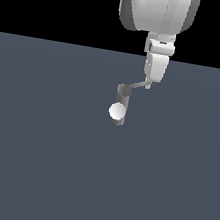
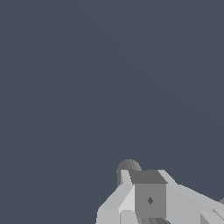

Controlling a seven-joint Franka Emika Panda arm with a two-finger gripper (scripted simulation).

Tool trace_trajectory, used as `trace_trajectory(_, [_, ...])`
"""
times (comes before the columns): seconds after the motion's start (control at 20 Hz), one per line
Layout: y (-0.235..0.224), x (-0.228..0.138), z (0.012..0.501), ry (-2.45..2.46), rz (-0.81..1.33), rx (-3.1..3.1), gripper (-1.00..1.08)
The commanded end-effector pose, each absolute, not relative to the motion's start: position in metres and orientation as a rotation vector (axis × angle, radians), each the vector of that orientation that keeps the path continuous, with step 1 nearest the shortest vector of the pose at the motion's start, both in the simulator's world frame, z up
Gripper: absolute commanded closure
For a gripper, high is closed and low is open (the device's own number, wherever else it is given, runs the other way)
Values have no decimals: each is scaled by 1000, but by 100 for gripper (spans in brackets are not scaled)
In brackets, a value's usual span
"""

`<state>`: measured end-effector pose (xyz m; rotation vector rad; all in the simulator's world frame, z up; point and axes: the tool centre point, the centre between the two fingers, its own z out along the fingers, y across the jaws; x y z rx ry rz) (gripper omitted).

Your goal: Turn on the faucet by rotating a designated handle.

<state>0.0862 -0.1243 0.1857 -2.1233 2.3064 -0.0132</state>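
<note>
The faucet (image 1: 122, 104) is a small dull-grey upright post with a white ball (image 1: 116, 111) on its front. Its handle (image 1: 136, 86), a thin grey bar, runs from the post's top up toward the exterior view's right. My gripper (image 1: 148, 84) hangs straight down from the white arm, and its tip meets the bar's far end. In the wrist view the fingers (image 2: 127, 197) form one closed block with no gap, so the gripper (image 2: 148, 183) reads as shut with nothing held. A grey rounded part of the faucet (image 2: 128, 167) peeks out just beyond the fingers.
The faucet stands on a flat blue-grey floor (image 1: 32, 160) that ends at a black background behind it. The big white arm link (image 1: 159, 9) hangs overhead.
</note>
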Motion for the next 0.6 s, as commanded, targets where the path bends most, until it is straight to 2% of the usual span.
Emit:
trace_trajectory(0.0, [-126,75,182,2316,0,-2124,108])
trace_trajectory(0.55, [-127,47,182,2316,0,-2123,108])
